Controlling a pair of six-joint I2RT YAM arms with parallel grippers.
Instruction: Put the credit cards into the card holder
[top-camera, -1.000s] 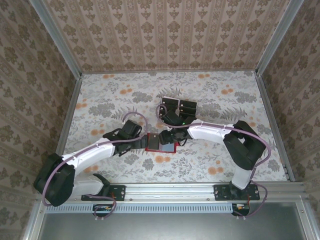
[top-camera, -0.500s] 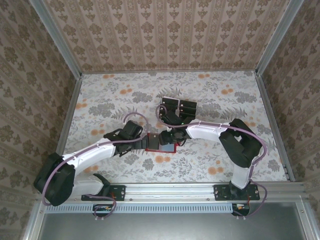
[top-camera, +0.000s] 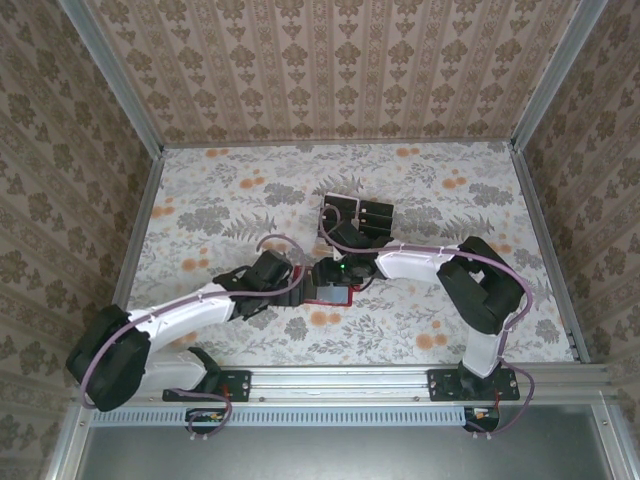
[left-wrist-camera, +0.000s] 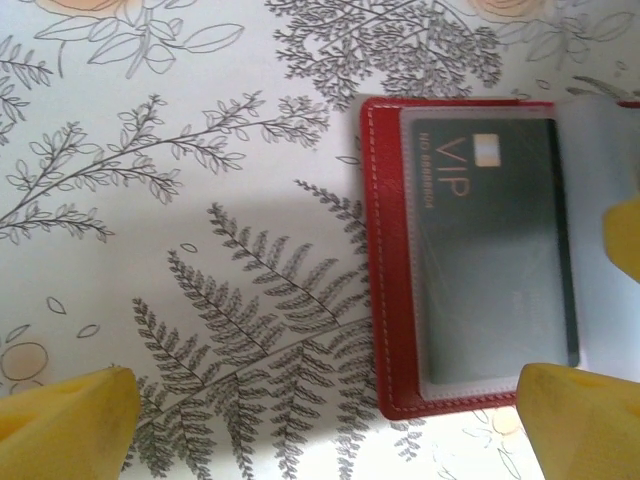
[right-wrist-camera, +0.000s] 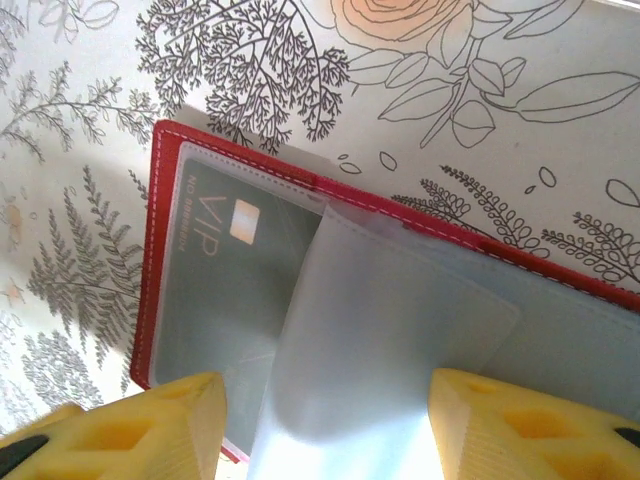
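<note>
The red card holder lies open and flat on the floral counter, at the right of the left wrist view. One black VIP credit card sits under a clear pocket. The left gripper hangs wide and empty, fingertips in that frame's lower corners. The right gripper stands half open around a raised clear pocket leaf; whether it pinches the leaf I cannot tell. The film looks floppy and slick. Cards are probably light, stiff and thin, best taken by a short edge while the holder is pinned.
</note>
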